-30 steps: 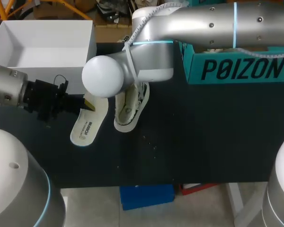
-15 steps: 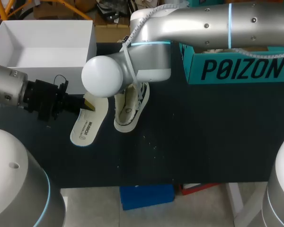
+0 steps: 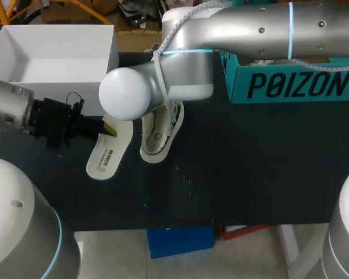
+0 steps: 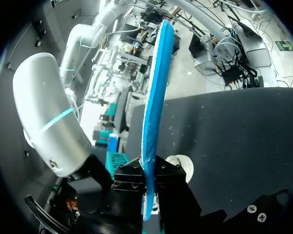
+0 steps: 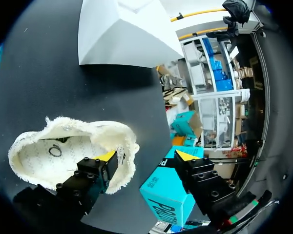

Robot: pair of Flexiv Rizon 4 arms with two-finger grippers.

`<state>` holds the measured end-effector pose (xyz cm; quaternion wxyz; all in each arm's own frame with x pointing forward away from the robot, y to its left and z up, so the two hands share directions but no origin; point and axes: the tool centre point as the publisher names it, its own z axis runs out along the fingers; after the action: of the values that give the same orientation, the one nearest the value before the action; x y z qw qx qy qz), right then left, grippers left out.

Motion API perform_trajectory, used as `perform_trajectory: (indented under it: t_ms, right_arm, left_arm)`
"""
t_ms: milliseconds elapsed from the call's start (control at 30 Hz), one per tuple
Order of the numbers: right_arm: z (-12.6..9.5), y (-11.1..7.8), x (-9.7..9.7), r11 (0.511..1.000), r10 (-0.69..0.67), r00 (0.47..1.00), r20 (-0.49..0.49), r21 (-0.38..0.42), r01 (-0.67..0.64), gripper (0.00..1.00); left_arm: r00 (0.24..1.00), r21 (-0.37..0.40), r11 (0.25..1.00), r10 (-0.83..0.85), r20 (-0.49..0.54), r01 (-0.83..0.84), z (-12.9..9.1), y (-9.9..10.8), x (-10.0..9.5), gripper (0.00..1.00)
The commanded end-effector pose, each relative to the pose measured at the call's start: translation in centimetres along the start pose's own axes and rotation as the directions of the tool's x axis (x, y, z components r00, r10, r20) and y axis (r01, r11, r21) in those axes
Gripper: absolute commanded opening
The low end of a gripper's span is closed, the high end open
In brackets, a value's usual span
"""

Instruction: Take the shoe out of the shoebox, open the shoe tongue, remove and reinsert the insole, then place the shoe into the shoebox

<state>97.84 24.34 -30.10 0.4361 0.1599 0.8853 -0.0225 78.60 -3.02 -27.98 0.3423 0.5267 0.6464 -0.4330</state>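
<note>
Almost nothing is changed in the head view across the last second: the insole [image 3: 109,152] is kept in the same spot on the counter [image 3: 250,163], just beside the shoe [image 3: 160,132], and only a slight sway is seen in the right arm's elbow above them. Yet the right end effector is at work at the shoe; the insole is out of the shoe and its reinsertion is not yet begun. The left end effector [image 3: 107,129] is closed on the insole's end nearer the white box [image 3: 107,64], and in the left wrist view the insole is seen edge-on, pinched between the two fingers and reaching away ahead of them. The right end effector [image 5: 146,156] is opening wide over the shoe: one yellow-tipped finger is set at the edge of the shoe's opening, while the other is held well clear beside it, so nothing is gripped. Whether that finger actually touches the collar cannot be told. The shoe is lying on the counter, opening upward, between the insole and the teal box [image 3: 296,81].
</note>
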Motion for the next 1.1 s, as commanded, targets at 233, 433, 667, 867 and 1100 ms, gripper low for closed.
perform_trajectory:
  t_ms: [233, 433, 667, 867, 1100]
  right_arm:
    - [-4.5, -2.4, -0.8, 0.932, 0.317, 0.947, -0.052, -0.166, -0.321, 1.0]
    - [-5.5, -2.5, -0.8, 0.919, 0.339, 0.938, -0.072, -0.187, -0.347, 1.0]
    - [-5.5, -2.5, -0.8, 0.919, 0.339, 0.938, -0.072, -0.187, -0.347, 1.0]
    - [-5.7, -2.6, -0.6, 0.886, 0.388, 0.909, -0.149, -0.211, -0.413, 1.0]
    - [-7.3, -3.3, -1.8, 0.766, 0.47, 0.753, -0.461, -0.21, -0.607, 1.0]
  left_arm:
    - [1.0, 0.0, 1.0, 0.0, -0.005, 0.0, 0.0, -0.1, 0.0, 0.0]
    - [1.0, 0.0, 1.0, 0.0, -0.005, 0.0, 0.0, -0.1, 0.0, 0.0]
    - [1.0, 0.0, 1.0, 0.0, -0.005, 0.0, 0.0, -0.1, 0.0, 0.0]
    - [1.0, 0.0, 1.0, 0.0, -0.005, 0.0, 0.0, -0.1, 0.0, 0.0]
    - [1.0, 0.0, 1.0, 0.0, -0.005, 0.0, 0.0, -0.1, 0.0, 0.0]
